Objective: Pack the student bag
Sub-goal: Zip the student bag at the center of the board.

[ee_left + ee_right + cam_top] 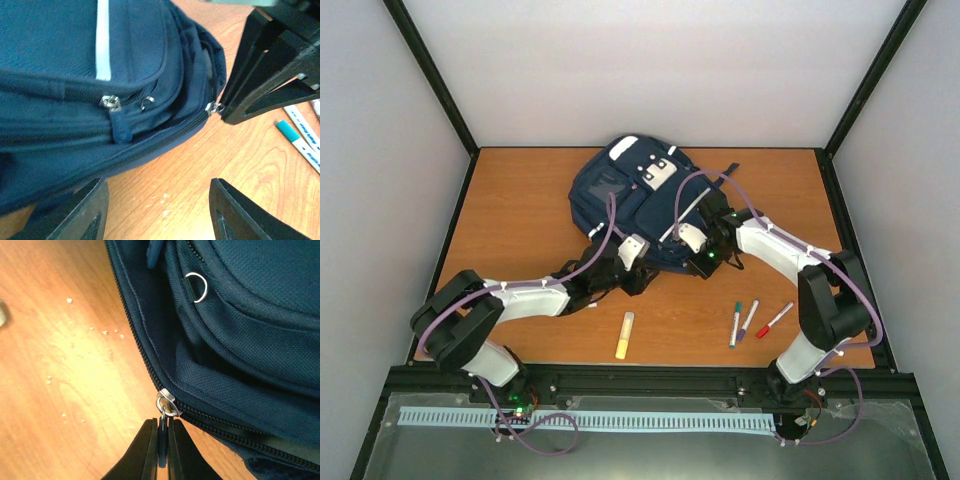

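Note:
The student bag [640, 195] is a navy backpack with white stripes lying flat at the back middle of the table. My right gripper [161, 423] is shut on the dark pull tab of the main zipper, just below the silver slider [166, 404] at the bag's near edge. In the left wrist view the right gripper's black fingers [260, 80] meet that same slider [215, 107]. My left gripper [157, 184] stands open over bare wood just in front of the bag [75, 60], with nothing between its fingers. From above, it [642, 276] sits at the bag's near left corner.
A yellow highlighter [625, 335] lies on the table in front of the bag. A green marker [735, 323], a purple marker [748, 320] and a red marker [774, 320] lie near the right arm. The teal-capped marker [295, 140] shows in the left wrist view.

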